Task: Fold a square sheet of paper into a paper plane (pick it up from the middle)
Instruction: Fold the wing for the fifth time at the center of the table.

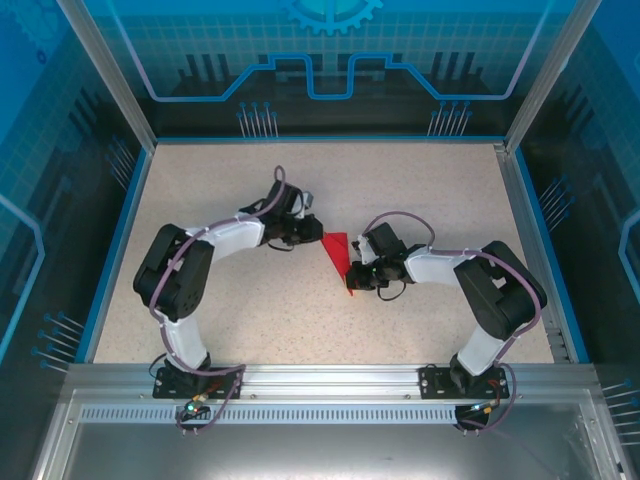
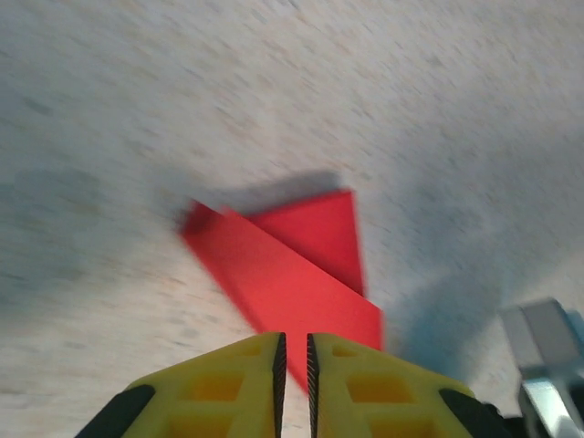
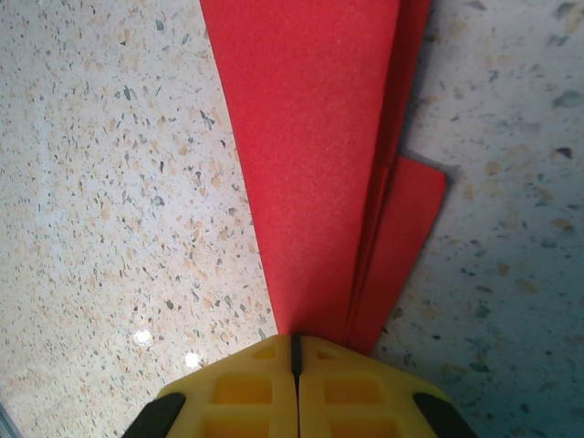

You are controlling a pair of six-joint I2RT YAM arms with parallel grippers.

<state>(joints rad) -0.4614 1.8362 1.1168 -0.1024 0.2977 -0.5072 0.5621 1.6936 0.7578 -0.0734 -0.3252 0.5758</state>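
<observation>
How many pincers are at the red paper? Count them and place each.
2. The left pincer is at the red paper's far corner; the right pincer is clamped on its near tip.

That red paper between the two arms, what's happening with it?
Two robot arms are folding a red paper into a plane on the table. It's already a narrow, layered triangle. The right arm's jaws pinch its pointed tip; the left arm's jaws sit nearly closed at its wide end, grip unclear.
</observation>
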